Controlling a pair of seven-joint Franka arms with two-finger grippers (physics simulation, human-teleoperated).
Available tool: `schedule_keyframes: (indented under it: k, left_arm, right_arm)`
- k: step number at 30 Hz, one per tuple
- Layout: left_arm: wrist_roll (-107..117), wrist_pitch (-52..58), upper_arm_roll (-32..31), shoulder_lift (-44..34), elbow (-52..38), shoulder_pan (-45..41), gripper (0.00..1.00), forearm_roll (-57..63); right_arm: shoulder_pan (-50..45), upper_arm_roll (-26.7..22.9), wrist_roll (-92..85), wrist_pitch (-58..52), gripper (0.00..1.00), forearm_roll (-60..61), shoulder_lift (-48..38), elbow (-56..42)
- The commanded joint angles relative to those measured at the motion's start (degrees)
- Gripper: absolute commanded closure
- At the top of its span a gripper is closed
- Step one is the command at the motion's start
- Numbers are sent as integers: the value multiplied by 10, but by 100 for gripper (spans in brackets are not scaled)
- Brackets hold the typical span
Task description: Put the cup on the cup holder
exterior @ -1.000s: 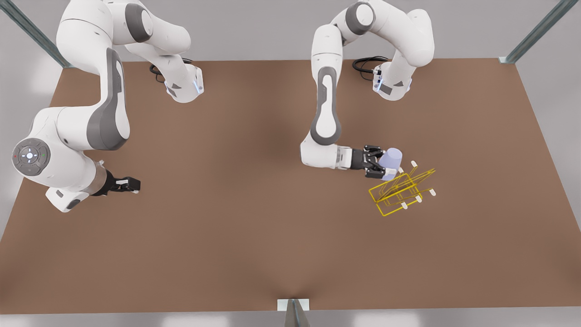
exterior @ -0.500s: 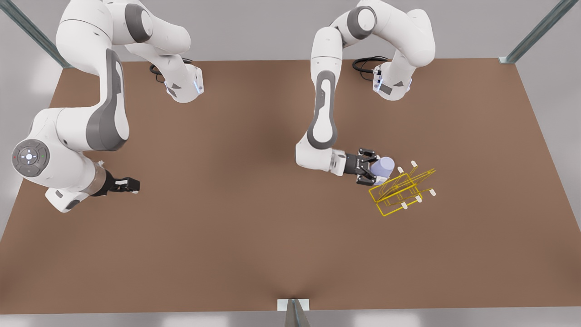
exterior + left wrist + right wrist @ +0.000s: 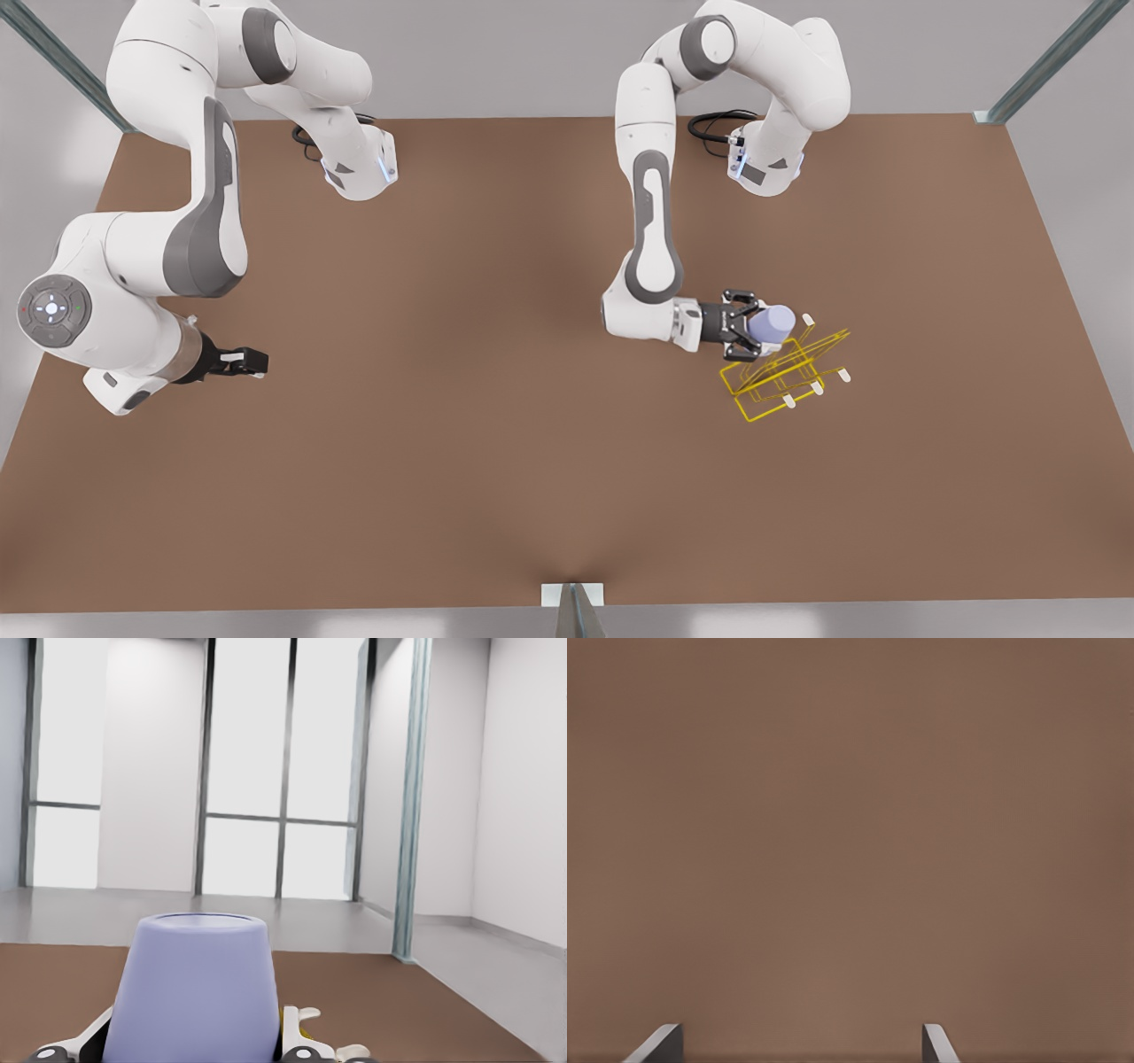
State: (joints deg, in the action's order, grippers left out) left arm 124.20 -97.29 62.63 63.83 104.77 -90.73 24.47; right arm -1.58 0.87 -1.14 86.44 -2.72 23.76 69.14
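Left gripper (image 3: 751, 330) sits on the arm at the front view's right, matched by the left wrist view, where the cup (image 3: 197, 988) stands directly ahead between the fingers. The jaws are closed against the sides of the cup (image 3: 771, 323), which is held above the table (image 3: 461, 425) and upside down, its closed base pointing up. The cup sits right at the near upper edge of the cup holder (image 3: 784, 372), overlapping its topmost yellow wires in the front view; whether it touches a prong or is seated on one cannot be told. The cup holder stands on the table at the front view's right, its white-capped prongs slanting up and to the right. In the left wrist view a small piece of yellow wire shows just beside the cup's lower edge. Right gripper (image 3: 252, 361), on the arm at the front view's left, waits low over bare table, well apart from the cup and holder. In the right wrist view its fingertips (image 3: 660, 1045) are spread apart with nothing between them, brown tabletop beyond.
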Motion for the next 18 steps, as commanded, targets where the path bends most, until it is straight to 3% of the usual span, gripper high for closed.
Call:
schedule_keyframes:
  k: [1,18]
  left_arm:
    - [-17,-13,0,-1,1,-1,25,-2]
    - [-21,-5,-7,2,-18,-23,24,-46]
  right_arm:
    - [0,0,0,0,0,1,1,0]
    - [0,-1,1,0,0,2,5,-2]
